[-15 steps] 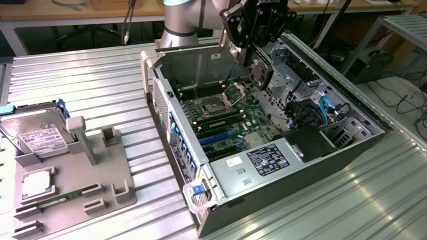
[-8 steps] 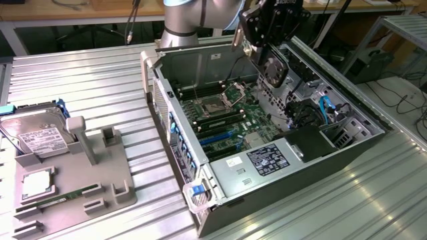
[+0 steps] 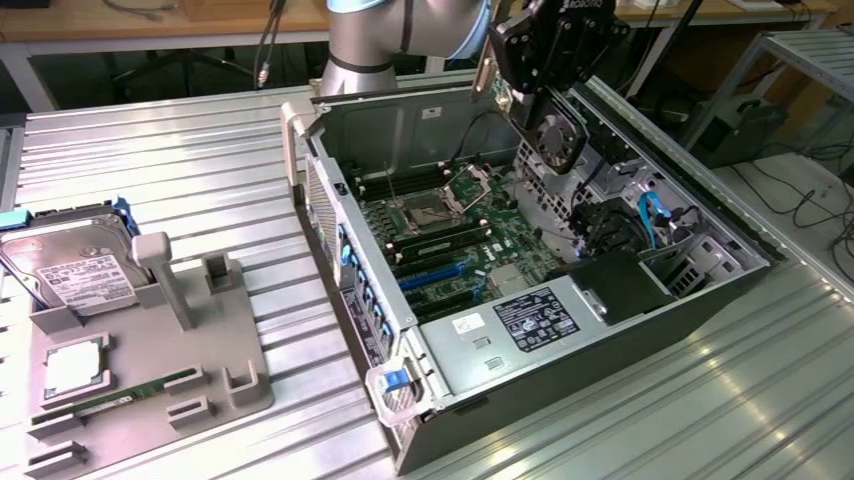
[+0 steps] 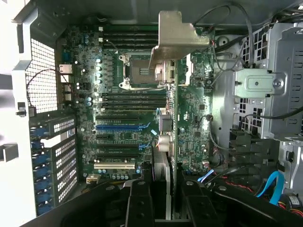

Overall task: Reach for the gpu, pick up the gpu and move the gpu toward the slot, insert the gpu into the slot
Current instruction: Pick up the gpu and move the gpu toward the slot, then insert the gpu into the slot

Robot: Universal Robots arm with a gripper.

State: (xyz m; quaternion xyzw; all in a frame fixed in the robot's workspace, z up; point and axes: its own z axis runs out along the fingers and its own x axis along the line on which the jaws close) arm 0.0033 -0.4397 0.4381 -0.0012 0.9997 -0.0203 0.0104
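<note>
Our jaws clench the gpu (image 4: 165, 165) edge-on, its bracket (image 4: 179, 35) clear of the grip, which we judge leaves the connector edge free. It hangs above the open case (image 3: 387, 115), well apart from the blue slot (image 4: 118, 126) and seemingly crosswise to it. The case lies on a ribbed metal worktop (image 3: 174, 160), and a wooden bench (image 3: 80, 20) and cables stand behind.

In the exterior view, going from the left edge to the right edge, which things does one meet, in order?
hard drive → grey holder → case wall → motherboard → gpu → blue cable
</note>
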